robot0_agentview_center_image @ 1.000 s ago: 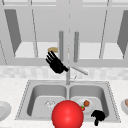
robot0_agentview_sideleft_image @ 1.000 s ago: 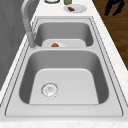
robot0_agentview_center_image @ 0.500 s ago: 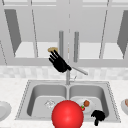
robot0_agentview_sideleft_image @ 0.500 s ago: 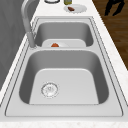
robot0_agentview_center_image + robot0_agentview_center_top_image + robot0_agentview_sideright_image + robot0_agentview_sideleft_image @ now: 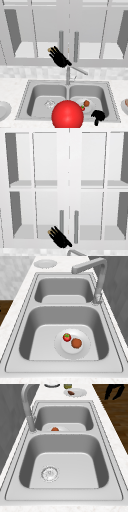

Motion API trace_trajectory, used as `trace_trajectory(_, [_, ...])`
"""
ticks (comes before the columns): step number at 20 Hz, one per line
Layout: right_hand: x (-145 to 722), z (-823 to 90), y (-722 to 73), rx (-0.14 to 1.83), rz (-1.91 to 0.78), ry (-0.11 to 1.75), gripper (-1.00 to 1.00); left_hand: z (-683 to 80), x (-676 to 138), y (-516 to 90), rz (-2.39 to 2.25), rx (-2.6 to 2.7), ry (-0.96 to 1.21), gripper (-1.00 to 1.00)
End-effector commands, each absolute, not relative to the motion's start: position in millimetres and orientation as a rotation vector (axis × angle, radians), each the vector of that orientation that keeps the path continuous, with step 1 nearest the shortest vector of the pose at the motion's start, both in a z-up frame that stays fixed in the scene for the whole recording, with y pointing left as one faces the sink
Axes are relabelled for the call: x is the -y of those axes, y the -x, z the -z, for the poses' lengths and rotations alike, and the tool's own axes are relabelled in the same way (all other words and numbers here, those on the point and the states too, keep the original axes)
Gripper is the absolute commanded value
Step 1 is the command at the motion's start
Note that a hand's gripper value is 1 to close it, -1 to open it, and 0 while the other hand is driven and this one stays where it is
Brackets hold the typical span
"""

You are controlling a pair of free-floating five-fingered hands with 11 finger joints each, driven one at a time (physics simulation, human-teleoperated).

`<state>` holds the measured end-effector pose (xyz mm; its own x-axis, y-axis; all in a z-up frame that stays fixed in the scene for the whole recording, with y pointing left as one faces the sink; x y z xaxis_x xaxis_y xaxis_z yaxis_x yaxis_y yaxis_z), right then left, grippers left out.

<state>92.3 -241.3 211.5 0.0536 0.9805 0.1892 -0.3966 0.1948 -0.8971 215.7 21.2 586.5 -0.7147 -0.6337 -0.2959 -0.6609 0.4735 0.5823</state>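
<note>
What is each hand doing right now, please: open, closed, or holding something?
Left hand: open, fingers straight, holding nothing, raised near the left cabinet handle.
Right hand: cannot be told; low at the sink's front rim.

You are facing a brushed, matt grey metal double sink [image 5: 110,97] with a dull metal tap [image 5: 75,70]. The pale speckled stone countertop [image 5: 15,321] looks smooth. A glossy red ball [image 5: 67,115] and a smooth white plate [image 5: 83,349] shine softly.

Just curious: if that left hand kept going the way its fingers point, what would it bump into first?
The left hand points up-left; likely the left cabinet door, beside its handle, though depth is unclear.
</note>
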Motion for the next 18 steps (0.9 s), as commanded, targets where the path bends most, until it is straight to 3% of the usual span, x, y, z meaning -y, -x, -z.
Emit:
trace_trajectory(1, [241,-212,-92,0.982,-1.223,0.773,0.0,-594,-25,-239,-0.928,-2.715,1.168,-1.0])
trace_trajectory(18, [241,-212,-92,0.982,-1.223,0.773,0.0,-601,-30,-295,-0.804,-2.645,1.28,-1.0])
